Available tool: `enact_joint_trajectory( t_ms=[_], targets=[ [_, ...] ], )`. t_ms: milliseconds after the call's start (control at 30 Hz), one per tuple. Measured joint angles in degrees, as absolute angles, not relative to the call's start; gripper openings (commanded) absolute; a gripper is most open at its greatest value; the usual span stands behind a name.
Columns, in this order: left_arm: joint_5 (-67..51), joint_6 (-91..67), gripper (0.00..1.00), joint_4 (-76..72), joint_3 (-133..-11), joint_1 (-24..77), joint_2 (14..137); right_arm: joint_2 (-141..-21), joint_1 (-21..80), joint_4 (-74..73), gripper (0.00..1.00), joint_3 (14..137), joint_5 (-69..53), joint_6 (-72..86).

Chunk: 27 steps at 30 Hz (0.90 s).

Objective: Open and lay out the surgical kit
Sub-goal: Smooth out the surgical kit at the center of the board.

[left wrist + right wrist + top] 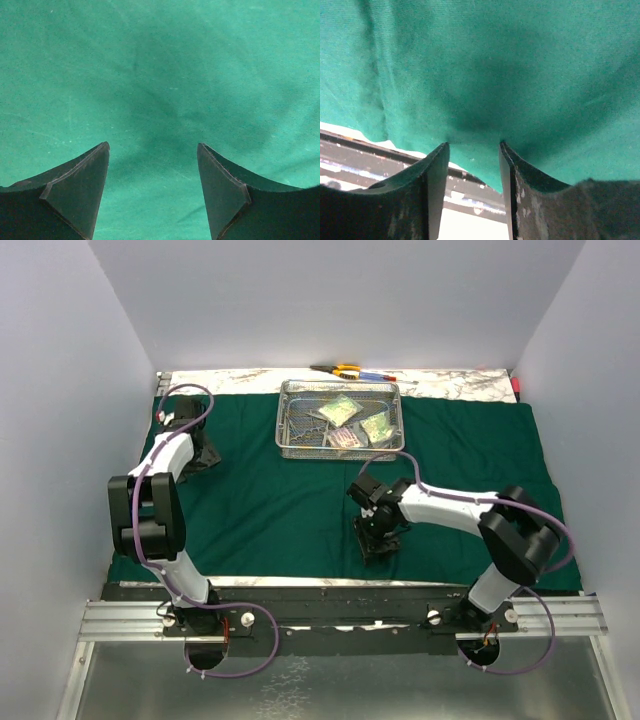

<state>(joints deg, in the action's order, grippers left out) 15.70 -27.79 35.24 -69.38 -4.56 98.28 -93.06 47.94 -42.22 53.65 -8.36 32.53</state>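
Both held nothing: left gripper (152,146) gaped wide above the green cloth wrap (270,505), right gripper (473,145) half-open straddling its near edge, likely to tug it flat; wire-mesh tray (282,422) sat far-centre.

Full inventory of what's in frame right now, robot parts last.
cloth wrap: one, dark green, spread over most of the table
wire-mesh tray: one, steel, on the cloth, far centre
packets: three, clear, inside the tray
steel instruments: count unclear, silver, inside the tray, left part
yellow-handled tool: one, yellow and black, beyond the tray, off the cloth
pens: count unclear, blue and red, right of the tool
small item: one, red, far right corner, too small to identify
left end effector: one, black, open over the cloth's left part
right end effector: one, black, at the cloth's near part, cloth between its fingers, grip unclear
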Motion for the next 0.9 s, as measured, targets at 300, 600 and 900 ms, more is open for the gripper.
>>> enact_joint_trajectory(
  t_ms=[300, 600, 900],
  targets=[
    [17.7, -27.8, 0.72, 34.7, -67.1, -7.9, 101.8, -97.7, 47.9, -46.2, 0.47, 56.9, -7.4, 32.3],
    [22.0, -27.8, 0.72, 33.7, -71.7, -7.9, 107.5, -98.8, 47.9, -51.9, 0.46, 56.8, -5.9, 33.1],
    [25.0, -28.0, 0.72, 34.6, -74.3, -8.2, 108.7, -99.9, 47.2, -56.2, 0.5, 65.3, -3.6, 32.5]
  ],
)
